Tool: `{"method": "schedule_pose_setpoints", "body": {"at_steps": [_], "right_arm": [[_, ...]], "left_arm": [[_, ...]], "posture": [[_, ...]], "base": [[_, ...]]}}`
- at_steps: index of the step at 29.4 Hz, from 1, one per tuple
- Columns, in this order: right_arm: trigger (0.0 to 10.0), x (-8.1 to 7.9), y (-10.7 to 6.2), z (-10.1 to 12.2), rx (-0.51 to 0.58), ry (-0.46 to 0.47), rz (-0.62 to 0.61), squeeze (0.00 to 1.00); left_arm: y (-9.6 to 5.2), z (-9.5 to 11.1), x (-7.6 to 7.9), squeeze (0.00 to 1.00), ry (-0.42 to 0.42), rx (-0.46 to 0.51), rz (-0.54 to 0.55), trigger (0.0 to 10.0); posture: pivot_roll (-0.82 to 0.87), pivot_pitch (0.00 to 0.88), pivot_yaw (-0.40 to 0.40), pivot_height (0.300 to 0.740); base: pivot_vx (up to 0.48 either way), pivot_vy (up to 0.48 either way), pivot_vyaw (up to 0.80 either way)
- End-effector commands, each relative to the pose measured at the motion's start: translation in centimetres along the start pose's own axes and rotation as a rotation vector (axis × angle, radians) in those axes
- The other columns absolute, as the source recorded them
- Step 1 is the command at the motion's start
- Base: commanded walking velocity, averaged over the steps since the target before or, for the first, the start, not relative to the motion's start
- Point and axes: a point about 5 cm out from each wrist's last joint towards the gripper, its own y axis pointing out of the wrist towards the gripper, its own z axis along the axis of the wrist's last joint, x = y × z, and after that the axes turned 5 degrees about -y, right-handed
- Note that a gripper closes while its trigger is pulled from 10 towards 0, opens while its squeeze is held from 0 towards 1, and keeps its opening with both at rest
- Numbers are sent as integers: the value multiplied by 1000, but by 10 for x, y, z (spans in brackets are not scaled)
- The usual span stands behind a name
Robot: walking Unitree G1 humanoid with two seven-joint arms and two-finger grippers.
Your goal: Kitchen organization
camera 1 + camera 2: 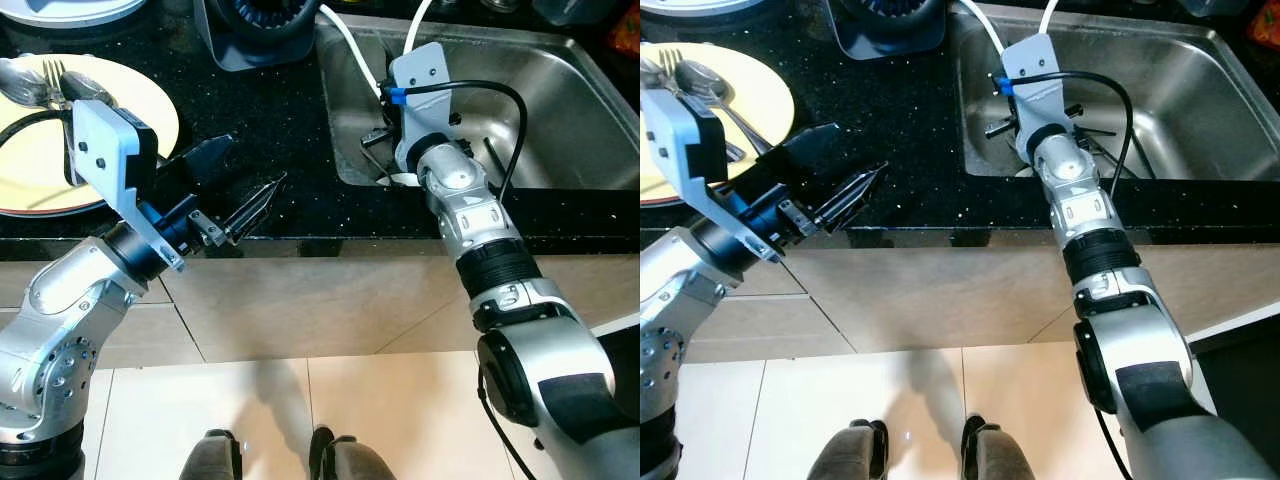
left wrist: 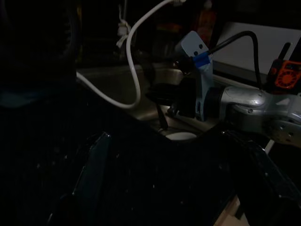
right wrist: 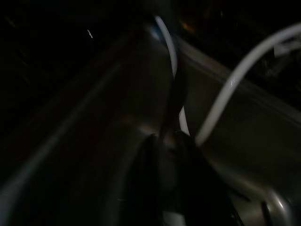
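My left gripper (image 1: 250, 165) hovers open over the black countertop (image 1: 280, 110), with nothing between its fingers. To its left sits a cream plate (image 1: 135, 110) that carries two spoons (image 1: 25, 85) and a fork (image 1: 55, 72). My right arm (image 1: 450, 190) reaches over the counter edge into the steel sink (image 1: 560, 110), near the front left corner. There my right gripper (image 2: 162, 120) points forward, shut, just above a small white object (image 2: 181, 136) on the sink floor. Whether the gripper touches the object is hidden.
A white cable (image 1: 345, 45) runs down into the sink's left side. A black appliance (image 1: 260, 30) stands on the counter behind the left gripper. Another plate's rim (image 1: 70, 10) shows at the far left. Thin dark items (image 1: 1105, 145) lie in the sink. I stand on a tiled floor (image 1: 300, 410).
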Motion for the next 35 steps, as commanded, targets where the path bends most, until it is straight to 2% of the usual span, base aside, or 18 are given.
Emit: {"method": "schedule_pose_setpoints", "body": {"at_steps": [1, 2, 9, 10, 11, 12, 13, 14, 17, 18, 22, 26, 28, 29, 30, 31, 34, 35], "right_arm": [[10000, 5, -1, -7, -44, -27, -21, 855], [10000, 9, -1, -8, -58, -39, -38, 1000], [10000, 18, 0, -7, -56, -30, -86, 1000], [10000, 21, -1, -4, -23, 43, -92, 725], [10000, 21, -1, -4, -23, 43, -92, 725], [10000, 21, -2, 2, 38, 148, -81, 322], [10000, 22, -3, 6, 83, 220, -72, 322], [10000, 22, -6, 11, 152, 335, -46, 0], [10000, 20, -17, 23, 322, 593, 46, 0], [10000, 20, -17, 23, 322, 593, 46, 0], [10000, 17, -33, 35, 468, 764, 161, 0], [10000, 17, -41, 38, 528, 812, 209, 0], [10000, 17, -60, 45, 653, 902, 330, 0], [10000, 15, -70, 47, 703, 927, 393, 0], [10000, 14, -79, 49, 739, 942, 446, 0], [10000, 12, -86, 50, 763, 950, 492, 0], [10000, 0, -109, 53, 817, 955, 672, 0], [10000, 0, -109, 53, 817, 955, 672, 0]], "left_arm": [[-1, 0, 8, 1000, 10, -19, -32, 10000], [-1, 0, 8, 1000, 9, -21, -33, 10000], [0, 1, 8, 1000, 13, -23, -30, 10000], [1, 3, 6, 1000, 19, -19, -26, 10000], [1, 3, 6, 1000, 19, -19, -26, 10000], [1, 5, 5, 1000, 27, -14, -22, 10000], [2, 6, 4, 1000, 32, -10, -19, 10000], [1, 7, 2, 1000, 43, -7, -15, 10000], [2, 10, -3, 1000, 70, 1, -4, 10000], [2, 10, -3, 1000, 70, 1, -4, 10000], [2, 15, -8, 1000, 102, 12, 11, 10000], [2, 18, -10, 1000, 112, 20, 13, 10000], [2, 24, -13, 1000, 127, 40, 9, 10000], [0, 27, -15, 455, 136, 38, 1, 10000], [-1, 28, -16, 345, 142, 31, -7, 10000], [-2, 29, -17, 0, 146, 27, -15, 10000], [-7, 39, -20, 0, 165, 45, -32, 10000], [-7, 39, -20, 0, 165, 45, -32, 10000]], "posture": [[188, 293, -99, 740], [186, 290, -100, 740], [188, 280, -100, 740], [191, 267, -100, 740], [191, 267, -100, 740], [192, 259, -101, 740], [192, 256, -101, 740], [190, 245, -102, 740], [185, 218, -102, 740], [185, 218, -102, 740], [183, 203, -102, 740], [182, 194, -100, 740], [182, 181, -97, 740], [181, 174, -94, 740], [180, 171, -93, 740], [178, 169, -88, 740], [176, 161, -86, 740], [176, 161, -86, 740]], "base": [[0, 0, 0], [0, 0, 0], [0, 0, 0], [0, 0, 0], [0, 0, 0], [0, 0, 0], [0, 0, 0], [0, 0, 0], [0, 0, 0], [0, 0, 0], [0, 0, 0], [0, 0, 0], [0, 0, 0], [0, 0, 0], [0, 0, 0], [0, 0, 0], [0, 0, 0], [0, 0, 0]]}}
